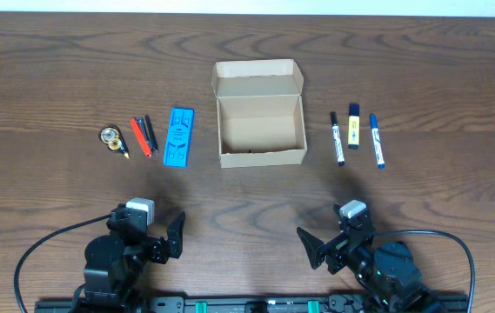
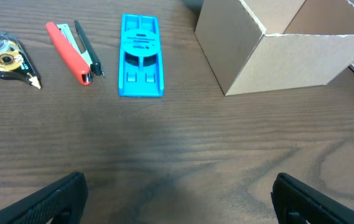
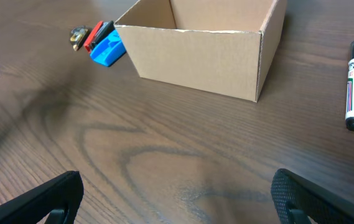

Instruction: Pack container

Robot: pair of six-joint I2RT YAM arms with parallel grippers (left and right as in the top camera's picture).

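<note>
Overhead: container well beyond and between left pincer and right pincer

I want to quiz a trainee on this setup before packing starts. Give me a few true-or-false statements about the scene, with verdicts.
1. The cardboard box stands open and empty. True.
2. The three pens lie left of the box. False: the black marker, yellow highlighter and blue marker lie to its right.
3. The left claw and right claw are both open, holding nothing. True.
4. The blue plastic piece sits inside the box. False: it lies on the table, left of the box and apart from it.
</note>
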